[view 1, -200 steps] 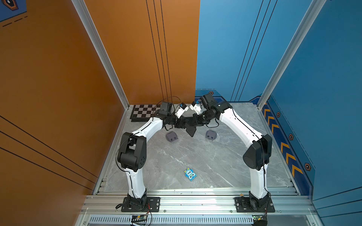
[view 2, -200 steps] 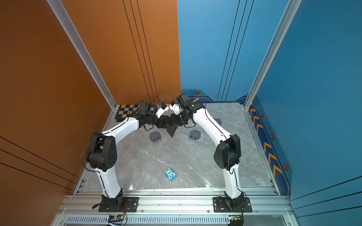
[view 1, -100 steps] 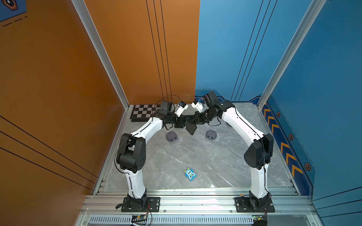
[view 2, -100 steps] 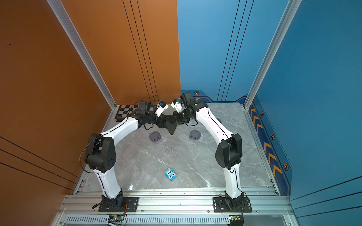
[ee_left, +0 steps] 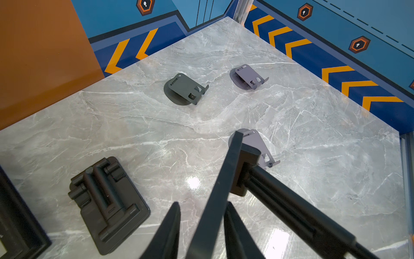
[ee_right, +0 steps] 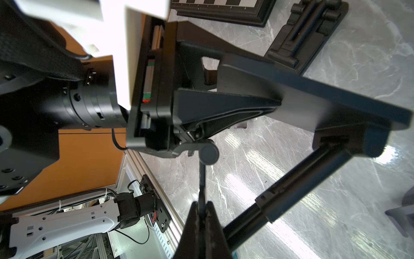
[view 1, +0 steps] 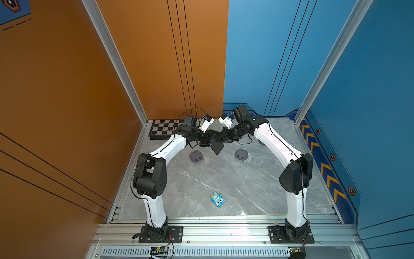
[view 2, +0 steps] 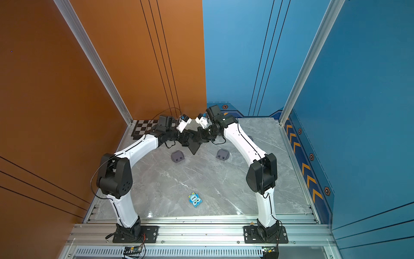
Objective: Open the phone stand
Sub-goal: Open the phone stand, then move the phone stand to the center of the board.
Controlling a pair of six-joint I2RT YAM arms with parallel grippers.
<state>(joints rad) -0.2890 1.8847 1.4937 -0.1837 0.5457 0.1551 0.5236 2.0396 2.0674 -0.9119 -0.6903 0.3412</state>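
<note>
Noted left gripper (ee_left: 202,203) parted since a second ago, loose around phone stand (view 1: 216,144); right gripper (ee_right: 202,203) clamped on it. Mid-unfold; probably regrip next.

Black phone stand (view 1: 216,144) aloft, rear centre, plate tilted (partly unfolded, strut extended).

Bright, even overhead light. White glare patches shine on the glossy grey marble tabletop (ee_left: 156,125) in both wrist views. Top views are sharp. The right wrist view blurs close parts; a white plastic part (ee_right: 122,67) is overexposed.
</note>
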